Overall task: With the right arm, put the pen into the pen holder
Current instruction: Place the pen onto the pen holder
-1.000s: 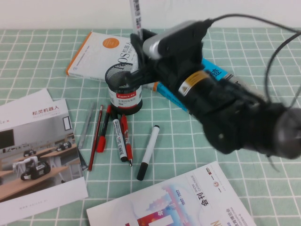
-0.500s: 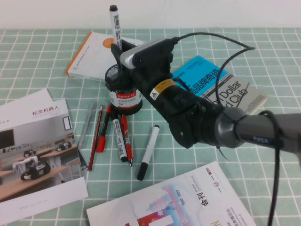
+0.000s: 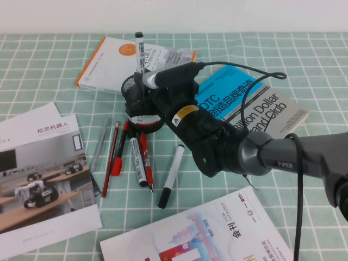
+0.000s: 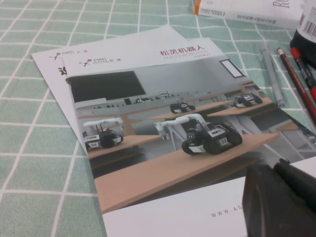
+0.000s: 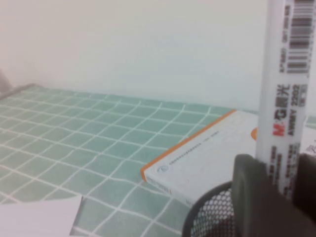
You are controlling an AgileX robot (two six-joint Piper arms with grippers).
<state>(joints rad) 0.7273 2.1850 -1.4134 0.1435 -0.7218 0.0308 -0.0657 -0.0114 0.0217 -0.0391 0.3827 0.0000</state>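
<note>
The pen (image 3: 140, 54) stands upright, black cap on top, with its lower part down inside the pen holder (image 3: 130, 89), a black mesh cup with a red-and-white band. My right gripper (image 3: 143, 87) sits over the cup's rim and is shut on the pen's barrel. In the right wrist view the lettered barrel (image 5: 285, 98) rises between the two dark fingers (image 5: 252, 182), with the mesh rim (image 5: 207, 207) just below. My left gripper (image 4: 269, 170) is shut and empty, low over a brochure, and is out of the high view.
Several pens lie in front of the cup: a grey pen (image 3: 99, 144), red pens (image 3: 144, 157), a plain marker (image 3: 171, 175). An orange-edged white book (image 3: 106, 62) and a blue book (image 3: 250, 100) lie behind. A robot brochure (image 3: 38, 168) is at left, a booklet (image 3: 206, 234) in front.
My right arm has come down over the cup. The pen, held upright, has dropped from high above the holder into it.
</note>
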